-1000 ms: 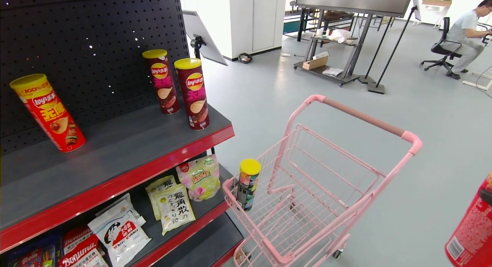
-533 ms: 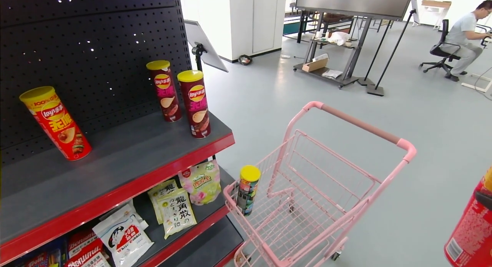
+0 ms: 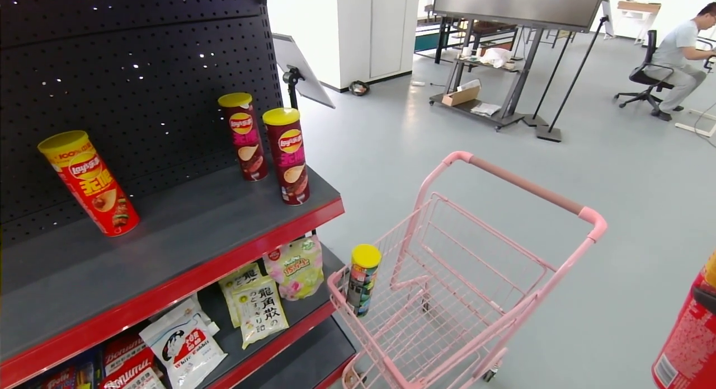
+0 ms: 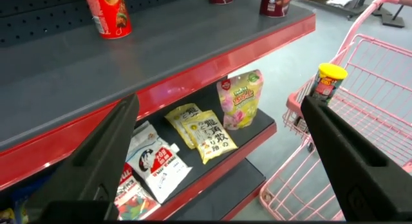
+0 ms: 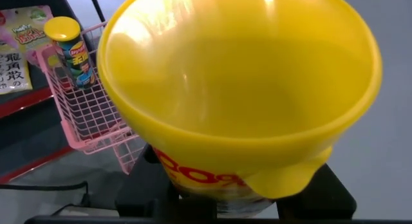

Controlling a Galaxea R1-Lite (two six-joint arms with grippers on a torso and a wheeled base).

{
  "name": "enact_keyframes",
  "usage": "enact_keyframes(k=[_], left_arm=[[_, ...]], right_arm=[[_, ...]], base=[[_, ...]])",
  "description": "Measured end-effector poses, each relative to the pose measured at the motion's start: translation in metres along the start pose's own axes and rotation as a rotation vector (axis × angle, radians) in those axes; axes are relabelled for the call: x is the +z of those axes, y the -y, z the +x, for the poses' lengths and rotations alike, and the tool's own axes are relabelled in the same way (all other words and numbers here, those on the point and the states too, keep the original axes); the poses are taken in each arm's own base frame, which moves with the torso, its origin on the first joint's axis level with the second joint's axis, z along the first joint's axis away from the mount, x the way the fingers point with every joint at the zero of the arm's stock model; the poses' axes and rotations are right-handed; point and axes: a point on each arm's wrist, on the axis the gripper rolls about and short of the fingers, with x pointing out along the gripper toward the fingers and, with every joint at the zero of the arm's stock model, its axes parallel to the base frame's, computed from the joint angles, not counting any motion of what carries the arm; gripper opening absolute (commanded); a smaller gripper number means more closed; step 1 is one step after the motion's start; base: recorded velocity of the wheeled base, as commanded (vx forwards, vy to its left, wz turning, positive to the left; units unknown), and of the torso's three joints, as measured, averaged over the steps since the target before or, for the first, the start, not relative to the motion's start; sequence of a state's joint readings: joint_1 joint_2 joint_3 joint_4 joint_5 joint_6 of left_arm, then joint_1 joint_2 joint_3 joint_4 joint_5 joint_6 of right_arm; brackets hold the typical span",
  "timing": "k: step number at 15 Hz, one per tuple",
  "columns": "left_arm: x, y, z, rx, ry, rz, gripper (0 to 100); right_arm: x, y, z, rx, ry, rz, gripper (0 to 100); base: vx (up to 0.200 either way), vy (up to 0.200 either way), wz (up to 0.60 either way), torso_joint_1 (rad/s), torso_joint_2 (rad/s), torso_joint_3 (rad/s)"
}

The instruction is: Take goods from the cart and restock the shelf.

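A red chip can with a yellow lid [image 5: 238, 82] sits close under the right wrist camera, and my right gripper [image 5: 248, 205] is shut on it. In the head view this can [image 3: 685, 338] hangs at the lower right, beside the pink cart [image 3: 503, 176]. One green-and-black can with a yellow lid [image 3: 362, 280] stands in the cart's corner nearest the shelf. The grey top shelf board [image 3: 184, 232] carries a red can [image 3: 89, 182] and two maroon cans [image 3: 244, 136] [image 3: 287, 155]. My left gripper [image 4: 219, 179] is open, held low in front of the shelf, nothing between its fingers.
Snack bags [image 3: 254, 308] lie on the lower shelf board behind a red lip. The black pegboard [image 3: 140, 70] backs the shelf. Between the red can and the maroon pair the top board is bare. Open grey floor lies beyond the cart, with a screen stand [image 3: 514, 59] far off.
The whole head picture has shifted down and to the right, so the camera moved. The red can in my right gripper keeps its place at the lower right edge.
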State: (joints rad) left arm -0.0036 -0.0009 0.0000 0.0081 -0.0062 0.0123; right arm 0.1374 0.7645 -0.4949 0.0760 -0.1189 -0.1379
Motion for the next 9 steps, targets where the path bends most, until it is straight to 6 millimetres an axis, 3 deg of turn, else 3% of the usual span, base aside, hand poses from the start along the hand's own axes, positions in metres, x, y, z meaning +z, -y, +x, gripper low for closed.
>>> enact_keyframes(k=[9], left_arm=[[0.000, 0.000, 0.000, 0.000, 0.001, 0.000, 100]], right_arm=[[-0.014, -0.001, -0.011, 0.001, 0.028, -0.027, 0]], base=[[0.000, 0.000, 0.60, 0.007, 0.00, 0.002]])
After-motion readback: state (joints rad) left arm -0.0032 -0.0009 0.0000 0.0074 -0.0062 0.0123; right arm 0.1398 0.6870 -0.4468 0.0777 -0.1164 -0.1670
